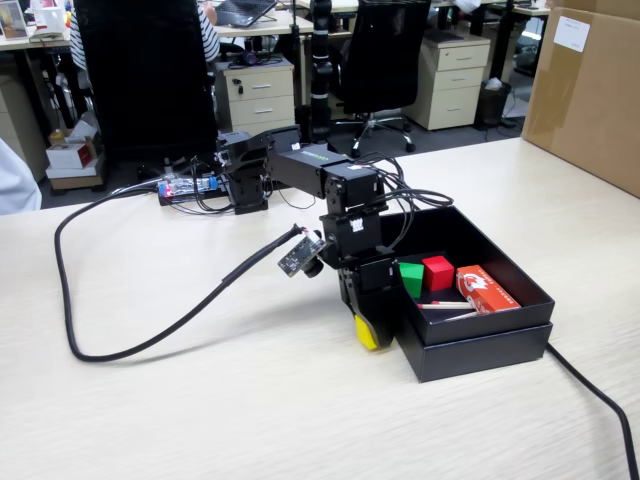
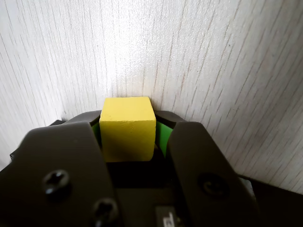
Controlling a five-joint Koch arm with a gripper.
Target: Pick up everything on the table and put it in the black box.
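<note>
hand (image 2: 128, 137): clamped on yellow cube (image 2: 128, 128), low over the surface (image 1: 200, 400), just beside the black box (image 1: 480, 345) | box contents: green cube (image 1: 411, 278), red cube (image 1: 437, 271), red-and-white packet (image 1: 485, 288), its print unreadable
</note>
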